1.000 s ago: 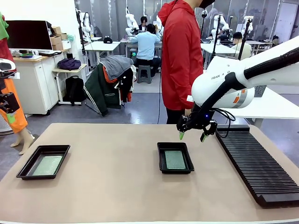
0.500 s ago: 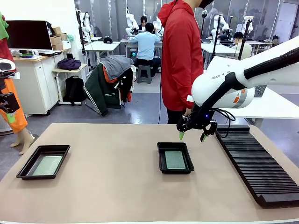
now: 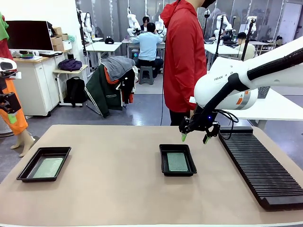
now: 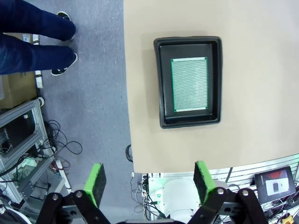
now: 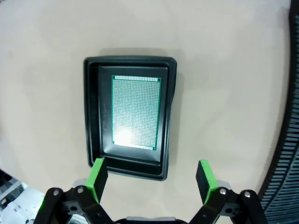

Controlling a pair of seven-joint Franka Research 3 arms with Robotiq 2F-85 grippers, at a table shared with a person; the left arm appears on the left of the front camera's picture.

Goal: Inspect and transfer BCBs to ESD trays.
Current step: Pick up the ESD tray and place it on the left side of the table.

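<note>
Two BCBs are shown, each lying flat on the floor of its own ESD tray. The middle board (image 3: 178,161) rests in the middle tray (image 3: 163,165), near the centre of the table (image 3: 109,189); the left board (image 3: 48,167) rests in the left tray (image 3: 28,172), near the table's left edge. The slotted rack (image 3: 260,170) along the right side is seen without any board standing in it, as far as can be told. The right gripper (image 3: 195,137) is held above the table just beyond the middle tray, its pads apart and nothing between them; in the right wrist view the same tray (image 5: 92,116) and board (image 5: 135,112) lie below it. The left gripper (image 4: 148,182) is likewise spread and bare, high above the left tray (image 4: 161,84). The transfer is judged largely done; inspection may remain.
</note>
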